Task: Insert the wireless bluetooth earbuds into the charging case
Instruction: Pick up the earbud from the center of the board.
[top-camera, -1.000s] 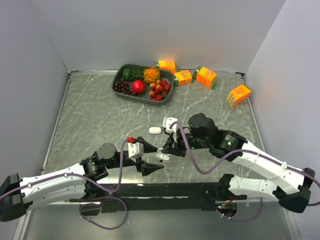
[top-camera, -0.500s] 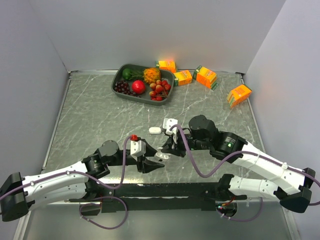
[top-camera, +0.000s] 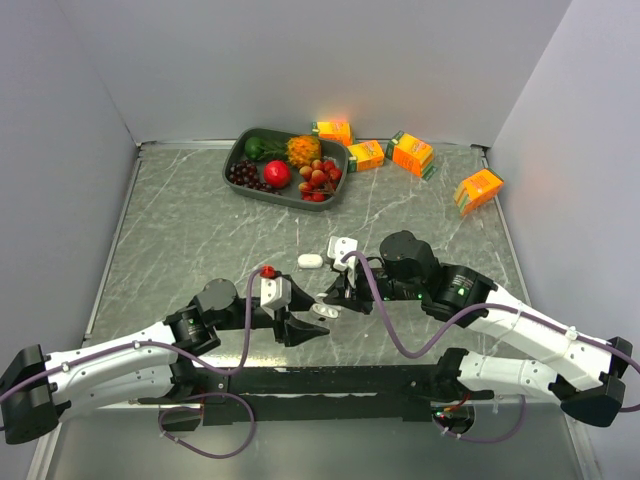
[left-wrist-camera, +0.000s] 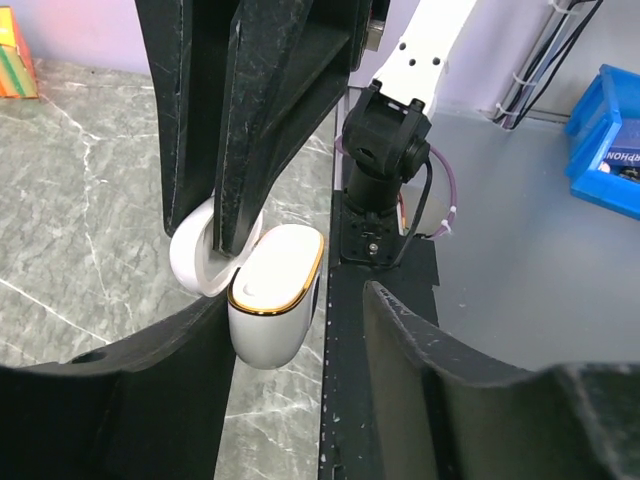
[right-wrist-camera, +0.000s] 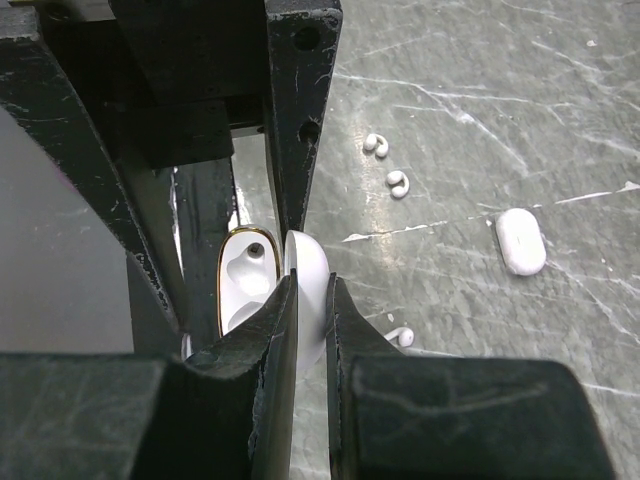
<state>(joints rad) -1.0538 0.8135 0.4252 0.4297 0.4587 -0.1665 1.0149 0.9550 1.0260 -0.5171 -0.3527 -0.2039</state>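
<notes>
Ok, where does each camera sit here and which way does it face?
Top external: above and behind both arms, which show whole, looking down on the table.
Left wrist: on the left arm, facing the charging case past the open left end effector.
Right wrist: looks down past the right end effector, shut on the case's lid, at earbuds.
Shared: both wrist views show the case.

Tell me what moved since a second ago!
The left gripper crept a little forward, toward the open charging case; its open fingers now sit either side of it, not closed on it. The right gripper stays clamped on the case's lid. The earbuds, the closed white case and the fruit tray did not move.
</notes>
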